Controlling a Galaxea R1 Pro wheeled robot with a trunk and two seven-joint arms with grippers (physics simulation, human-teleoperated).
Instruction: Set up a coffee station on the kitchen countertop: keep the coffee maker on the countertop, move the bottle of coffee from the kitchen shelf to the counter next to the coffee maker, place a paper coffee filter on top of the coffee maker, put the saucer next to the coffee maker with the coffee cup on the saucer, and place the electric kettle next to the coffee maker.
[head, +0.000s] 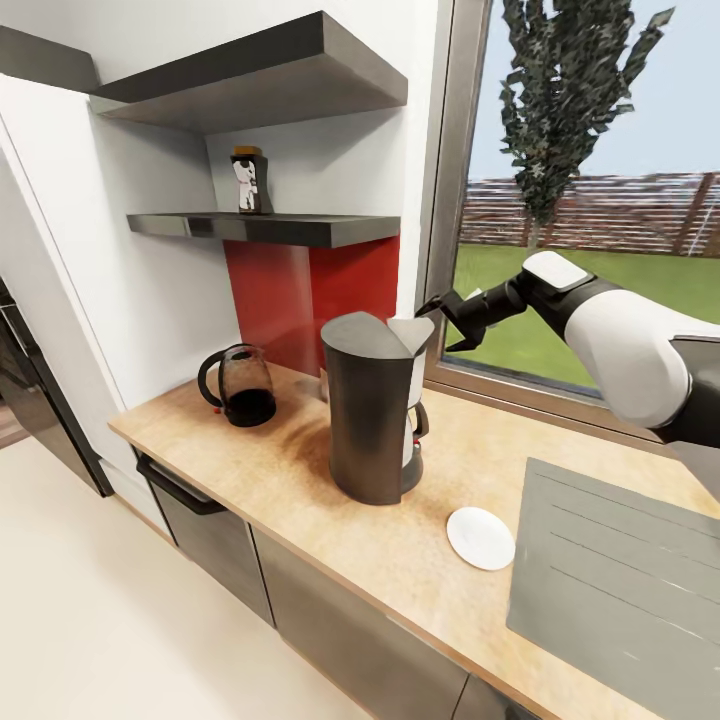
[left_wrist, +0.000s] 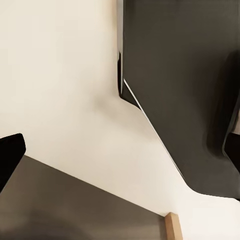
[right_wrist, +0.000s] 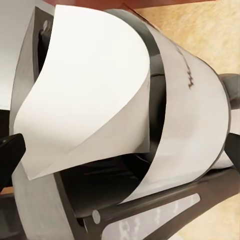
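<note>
My right fingers (head: 437, 305) sit just above and beside the coffee maker (head: 375, 415), dark tips spread apart, gripping nothing. In the right wrist view one finger tip (right_wrist: 11, 154) lies at the edge of the paper coffee filter (right_wrist: 87, 102), touching or just short of it, can't tell which. The filter sits curled and tilted in the open top of the coffee maker (right_wrist: 190, 130); in the head view it is the white wedge (head: 412, 332) at the machine's top, on the window side.

My left fingers: two dark tips, one at each side edge of the left wrist frame, spread wide apart. That view looks at pale floor (left_wrist: 60, 75), a dark cabinet front (left_wrist: 180, 75) and a sliver of wooden edge (left_wrist: 172, 227).

Coffee maker stands upright mid-worktop (head: 300, 470). The white saucer (head: 481, 538) lies flat near the worktop's front edge, near the coffee maker but apart from it, just beside the grey ridged panel (head: 620, 580). The electric kettle (head: 240, 385) stands toward the worktop's far left end by the wall, well apart from the machine. The bottle of coffee (head: 250, 181) stands upright on the lower kitchen shelf (head: 290, 228) above the red backsplash (head: 310, 290). Window (head: 590, 200) behind my right arm.
</note>
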